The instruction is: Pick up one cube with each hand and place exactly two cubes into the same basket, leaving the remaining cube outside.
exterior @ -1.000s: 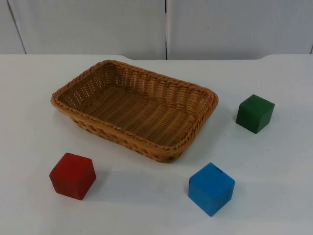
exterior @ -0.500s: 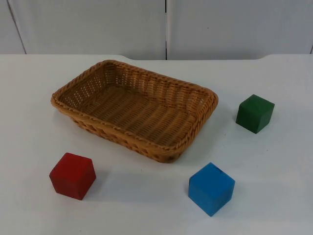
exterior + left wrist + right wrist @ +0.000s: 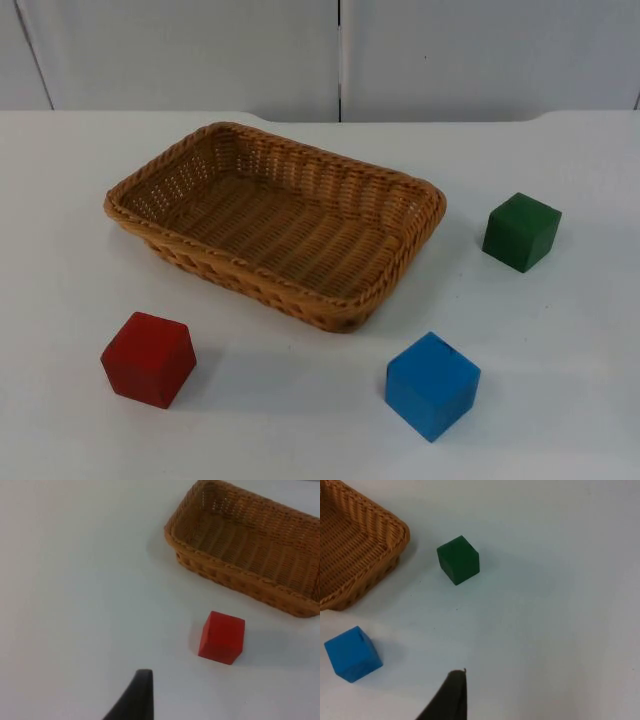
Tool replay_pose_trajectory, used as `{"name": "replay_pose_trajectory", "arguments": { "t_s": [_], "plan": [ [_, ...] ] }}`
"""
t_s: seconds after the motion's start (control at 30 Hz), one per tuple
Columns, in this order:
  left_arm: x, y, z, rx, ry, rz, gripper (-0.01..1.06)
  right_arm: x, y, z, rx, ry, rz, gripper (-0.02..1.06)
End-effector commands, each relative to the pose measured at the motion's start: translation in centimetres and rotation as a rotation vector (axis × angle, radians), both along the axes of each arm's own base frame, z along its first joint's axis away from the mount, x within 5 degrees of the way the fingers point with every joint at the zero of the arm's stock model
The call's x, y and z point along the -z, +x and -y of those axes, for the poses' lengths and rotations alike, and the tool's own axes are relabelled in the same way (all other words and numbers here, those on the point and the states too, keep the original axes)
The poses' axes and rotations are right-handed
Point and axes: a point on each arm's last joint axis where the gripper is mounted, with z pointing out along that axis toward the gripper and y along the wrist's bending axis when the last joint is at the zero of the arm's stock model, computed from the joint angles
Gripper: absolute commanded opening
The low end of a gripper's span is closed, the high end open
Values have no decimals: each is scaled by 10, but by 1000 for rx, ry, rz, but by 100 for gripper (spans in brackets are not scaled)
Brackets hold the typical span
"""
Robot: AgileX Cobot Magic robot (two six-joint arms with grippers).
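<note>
Red cube (image 3: 148, 359) on white worktop (image 3: 300, 420), in front of basket's left end, apart from it; matte, sharp-edged. Left gripper (image 3: 132, 697) near red cube, one black fingertip seen; open or closed: cannot tell. Basket (image 3: 276, 222) woven tan wicker, rectangular, shallow, long axis running far-left to near-right. Blue cube (image 3: 432, 385) in front of basket's right corner. Green cube (image 3: 521, 232) right of basket. Right gripper (image 3: 447, 697) above worktop between blue and green cubes; state: cannot tell.

Bright, even light from overhead falls on the white worktop (image 3: 560, 350) without glare. The basket (image 3: 275, 222) and the cubes cast soft, faint shadows close by. Both wrist views look slightly soft.
</note>
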Motion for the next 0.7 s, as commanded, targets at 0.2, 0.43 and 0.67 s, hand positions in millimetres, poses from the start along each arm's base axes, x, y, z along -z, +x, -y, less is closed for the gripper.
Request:
{"name": "replay_pose_trajectory", "arguments": {
  "t_s": [0.2, 0.43, 0.67],
  "plan": [
    [-30, 9, 1, 19, 5, 54, 105, 0, 23, -2, 6, -3, 17, 105],
    [-37, 21, 2, 48, 11, 28, 105, 4, 35, -3, 8, -4, 3, 105],
    [-35, 33, 2, 55, 19, -3, 105, 10, 47, -4, 6, -12, -41, 105]
  ]
}}
